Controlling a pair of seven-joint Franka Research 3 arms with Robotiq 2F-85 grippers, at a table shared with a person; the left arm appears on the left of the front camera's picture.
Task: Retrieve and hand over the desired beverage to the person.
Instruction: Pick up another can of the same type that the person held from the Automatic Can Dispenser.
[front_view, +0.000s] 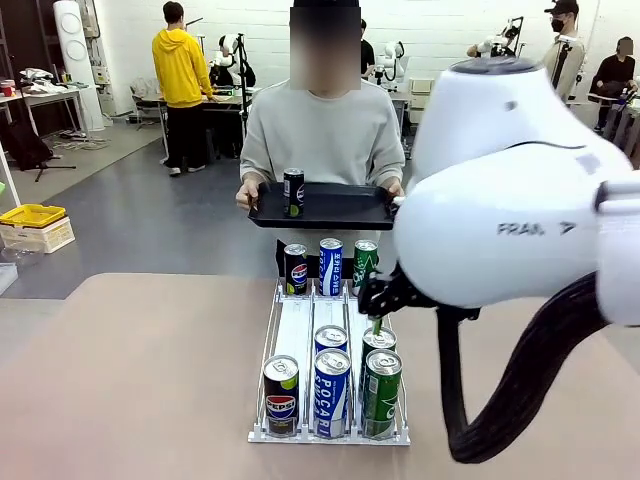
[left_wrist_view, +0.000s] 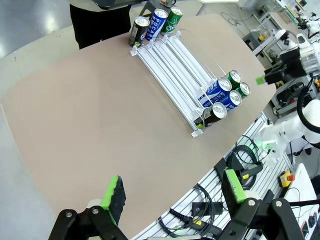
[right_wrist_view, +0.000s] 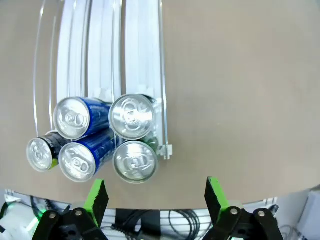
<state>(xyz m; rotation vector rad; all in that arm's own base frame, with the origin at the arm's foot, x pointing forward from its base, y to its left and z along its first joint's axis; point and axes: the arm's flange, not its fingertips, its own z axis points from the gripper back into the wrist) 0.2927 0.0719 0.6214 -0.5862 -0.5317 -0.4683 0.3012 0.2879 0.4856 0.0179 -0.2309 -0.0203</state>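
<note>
The person (front_view: 325, 135) in a light grey sweatshirt stands at the far side holding a black tray (front_view: 345, 220) with a Pepsi can (front_view: 293, 192) upright on it. A white wire rack (front_view: 297, 335) on the table holds beverage cans: three at the far end (front_view: 331, 266) and several at the near end (front_view: 332, 392), in black Pepsi, blue Pocari and green. My right gripper (front_view: 378, 318) (right_wrist_view: 156, 196) hangs open above the near green cans (right_wrist_view: 133, 116). My left gripper (left_wrist_view: 172, 190) is open and holds nothing, over the table's near edge, well away from the rack (left_wrist_view: 170, 55).
The tan table (front_view: 120, 380) has free room left and right of the rack. My bulky right arm (front_view: 510, 220) covers the right of the front view. Cables (left_wrist_view: 210, 200) run below the table's edge. A yellow crate (front_view: 32, 215) sits on a pale box at far left.
</note>
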